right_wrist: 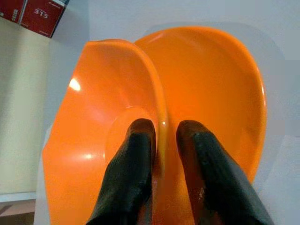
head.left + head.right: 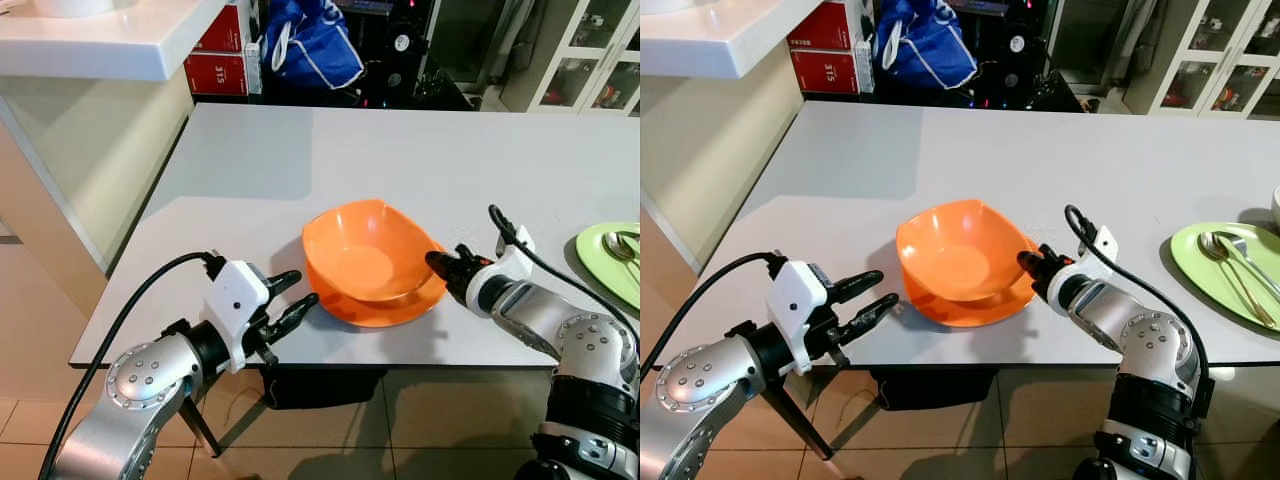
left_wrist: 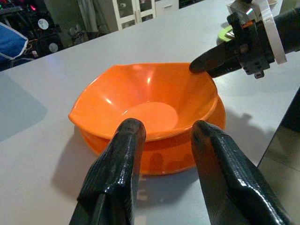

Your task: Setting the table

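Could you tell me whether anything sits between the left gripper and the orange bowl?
Nothing visible does. The left gripper, fingers open, faces the orange bowl across bare table. The right gripper already pinches the bowl's far rim.

A plain orange bowl (image 2: pixel 368 250) on an orange plate (image 2: pixel 385 305), grey table (image 2: pixel 400 150), lime-green plate (image 2: pixel 605 255), black fingers (image 3: pixel 117 164).

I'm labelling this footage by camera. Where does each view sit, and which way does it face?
Left eye: head, down at the grey table; both arms.
Right eye: same head, same scene shifted.
Left wrist: along the open left gripper toward the orange bowl.
Right wrist: along the right gripper, pinching the bowl's rim above the orange plate.
All views share the bowl.
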### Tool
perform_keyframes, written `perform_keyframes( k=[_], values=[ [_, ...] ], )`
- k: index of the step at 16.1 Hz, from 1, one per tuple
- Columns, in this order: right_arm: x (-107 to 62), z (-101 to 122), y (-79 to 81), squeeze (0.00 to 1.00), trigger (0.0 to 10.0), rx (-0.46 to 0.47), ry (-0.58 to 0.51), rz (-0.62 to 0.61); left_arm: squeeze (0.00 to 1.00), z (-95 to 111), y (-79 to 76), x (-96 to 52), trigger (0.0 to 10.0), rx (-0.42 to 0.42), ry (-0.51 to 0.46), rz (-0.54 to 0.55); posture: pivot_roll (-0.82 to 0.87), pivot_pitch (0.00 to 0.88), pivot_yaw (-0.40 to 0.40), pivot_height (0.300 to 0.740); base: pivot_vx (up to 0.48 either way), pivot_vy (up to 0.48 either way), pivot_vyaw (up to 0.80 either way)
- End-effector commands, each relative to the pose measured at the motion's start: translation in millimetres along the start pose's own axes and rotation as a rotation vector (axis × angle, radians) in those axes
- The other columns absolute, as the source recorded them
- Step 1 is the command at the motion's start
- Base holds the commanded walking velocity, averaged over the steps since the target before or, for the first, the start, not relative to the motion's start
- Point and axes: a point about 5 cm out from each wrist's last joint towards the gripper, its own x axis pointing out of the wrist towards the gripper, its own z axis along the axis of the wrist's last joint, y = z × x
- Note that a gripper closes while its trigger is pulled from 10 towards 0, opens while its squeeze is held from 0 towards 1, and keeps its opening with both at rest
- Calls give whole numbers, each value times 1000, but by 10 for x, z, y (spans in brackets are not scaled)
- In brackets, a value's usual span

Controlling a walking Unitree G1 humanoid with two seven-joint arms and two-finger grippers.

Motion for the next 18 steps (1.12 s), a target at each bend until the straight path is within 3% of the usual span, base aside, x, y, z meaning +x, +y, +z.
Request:
perform_keyframes(
  k=[1,5,6,7,10,12,13,14,16,18],
  values=[
    [-7,58,25,1000,10000,-10,-10,-6,0,47,-18,13,10000,19,-10,-8,-12,0,-35,740,0,0,0],
    [-4,167,100,1000,10000,-7,-61,29,0,69,22,67,10000,27,-27,3,-12,0,-30,740,0,0,0],
    [-15,205,125,722,10000,-10,-86,33,0,82,27,78,10000,26,-34,4,-12,0,-27,740,0,0,0],
    [-38,241,183,0,10000,-34,-106,51,0,101,36,83,10000,26,-45,9,-15,0,-21,740,0,0,0],
    [-170,479,387,0,10000,-66,-304,129,0,203,127,107,10000,34,-109,61,-12,0,-10,740,0,0,0],
    [-441,709,683,0,10000,-234,-579,270,0,302,358,133,10000,59,-129,275,5,0,-10,740,0,0,0],
    [-533,711,797,0,10000,-375,-649,279,0,316,441,138,10000,60,-112,346,6,0,-9,740,0,0,0],
    [-628,522,919,0,10000,-637,-689,239,0,307,528,111,10000,71,-88,476,10,0,-8,740,0,0,0],
    [-632,326,952,0,10000,-734,-682,216,0,241,531,86,10000,56,-66,531,8,0,-5,740,0,0,0],
    [-692,50,906,0,10000,-630,-672,257,0,199,478,69,10000,70,-51,553,14,0,7,740,0,157,0]
  ],
)
